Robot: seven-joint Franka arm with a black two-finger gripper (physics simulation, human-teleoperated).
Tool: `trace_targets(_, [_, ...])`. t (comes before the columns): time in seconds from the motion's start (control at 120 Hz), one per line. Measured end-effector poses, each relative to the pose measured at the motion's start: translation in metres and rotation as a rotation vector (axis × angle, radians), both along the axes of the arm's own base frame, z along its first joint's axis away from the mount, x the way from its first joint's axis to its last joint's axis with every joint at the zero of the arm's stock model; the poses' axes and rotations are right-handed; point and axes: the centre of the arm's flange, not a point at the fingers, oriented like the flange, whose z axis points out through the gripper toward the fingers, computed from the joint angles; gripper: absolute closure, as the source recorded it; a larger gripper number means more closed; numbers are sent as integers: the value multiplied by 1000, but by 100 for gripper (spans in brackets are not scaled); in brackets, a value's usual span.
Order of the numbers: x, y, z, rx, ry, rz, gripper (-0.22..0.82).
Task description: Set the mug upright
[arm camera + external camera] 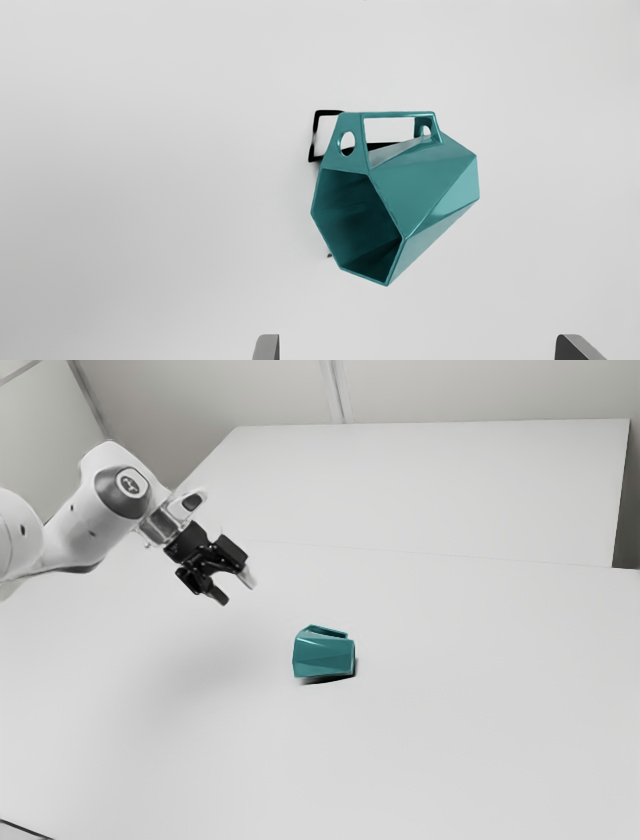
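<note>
mug: lay on its side, on table
gripper: wide, nothing held, above table

mug: teal, darker inside | table: pale grey | arm: white and grey | gripper: black
</note>
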Motion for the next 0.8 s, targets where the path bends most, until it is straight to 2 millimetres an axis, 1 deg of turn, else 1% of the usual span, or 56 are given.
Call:
trace_targets(0.075, [-6, -1, -21, -58, -17, 10, 0])
trace_targets(0.167, [-8, -3, -36, -99, -54, -2, 0])
trace_targets(0.225, [-13, -7, -51, -128, -70, -8, 0])
trace_targets(0.375, [-20, -17, -73, -197, -135, -16, 0])
trace_targets(0.492, [-27, -19, -90, -219, -159, -32, 0])
trace_targets(0.533, [-28, -21, -95, -224, -163, -42, 0])
trace_targets(0.617, [-28, -32, -105, -233, -160, -68, 0])
trace_targets(0.7, [-26, -42, -107, -242, -165, -86, 0])
trace_targets(0.8, [-25, -47, -113, -269, -169, -70, 0])
